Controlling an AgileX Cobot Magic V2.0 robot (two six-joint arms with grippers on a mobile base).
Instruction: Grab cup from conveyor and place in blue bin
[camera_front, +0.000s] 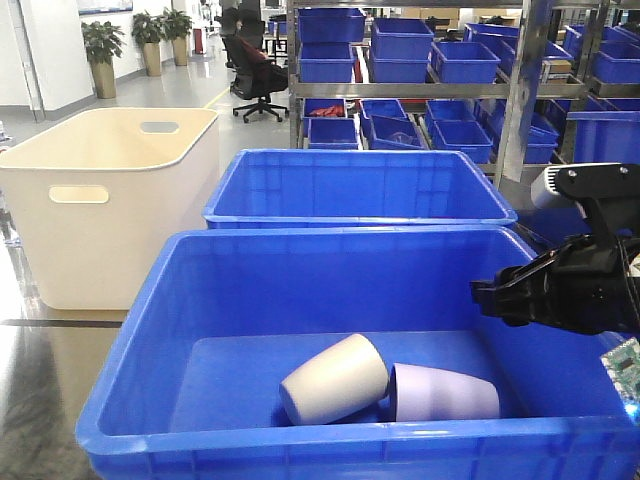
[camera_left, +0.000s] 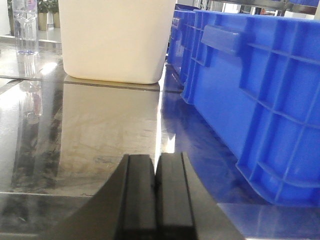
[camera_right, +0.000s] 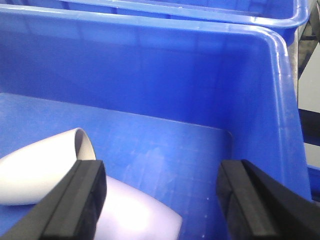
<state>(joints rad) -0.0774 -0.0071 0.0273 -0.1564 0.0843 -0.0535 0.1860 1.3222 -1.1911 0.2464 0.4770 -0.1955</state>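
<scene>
The blue bin (camera_front: 140, 330) fills the front view. On its floor lie a cream cup (camera_front: 335, 378) and a lavender cup (camera_front: 443, 393), both on their sides and touching. My right gripper (camera_front: 490, 297) hovers over the bin's right side, open and holding nothing. In the right wrist view, the right gripper (camera_right: 161, 175) is above the lavender cup (camera_right: 140, 215), with the cream cup (camera_right: 40, 170) to its left and the bin wall (camera_right: 150, 75) behind. My left gripper (camera_left: 156, 165) is shut and empty, low over a glossy surface beside the bin's outer wall (camera_left: 260, 90). The conveyor is out of view.
A cream-white tub (camera_front: 110, 220) stands to the left, and is also ahead of the left gripper (camera_left: 115, 40). A second blue crate (camera_front: 360, 190) sits behind the bin. Steel shelves with small blue bins (camera_front: 430, 60) stand at the back. A clear bottle (camera_left: 25, 25) stands far left.
</scene>
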